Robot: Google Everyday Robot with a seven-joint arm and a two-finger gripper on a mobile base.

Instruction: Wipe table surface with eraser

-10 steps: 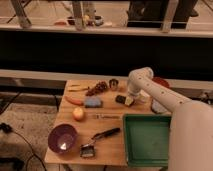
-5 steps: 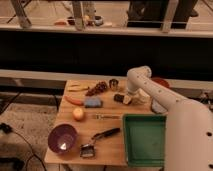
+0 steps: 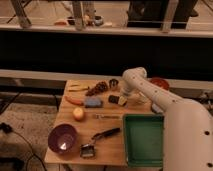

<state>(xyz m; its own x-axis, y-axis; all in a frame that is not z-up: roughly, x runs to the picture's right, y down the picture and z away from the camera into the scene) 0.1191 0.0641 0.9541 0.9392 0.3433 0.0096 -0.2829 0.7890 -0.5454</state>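
We see the bench from above and in front, a light-brown wooden top carrying a scatter of things. The white arm reaches in from 4 o'clock, bends at an elbow near the back edge, and drops its pincer onto the far middle of the bench. The pincer sits right over the eraser, a small black block with a pale tan end, which it touches at about 12 o'clock from the bench's centre. We cannot tell how the pincer is set.

Just at 9 o'clock of the eraser lies a blue pad, close but apart from it. Behind the pad, at 12 o'clock, rests a dark bunch of grapes, and at 9 o'clock of that a banana. A carrot lies near the left edge, with an orange at 6 o'clock of it. A purple bowl stands in the near left corner. Beside it at 3 o'clock lies a black-handled brush. A green tray fills the near right corner. A small metal cup stands behind the eraser.
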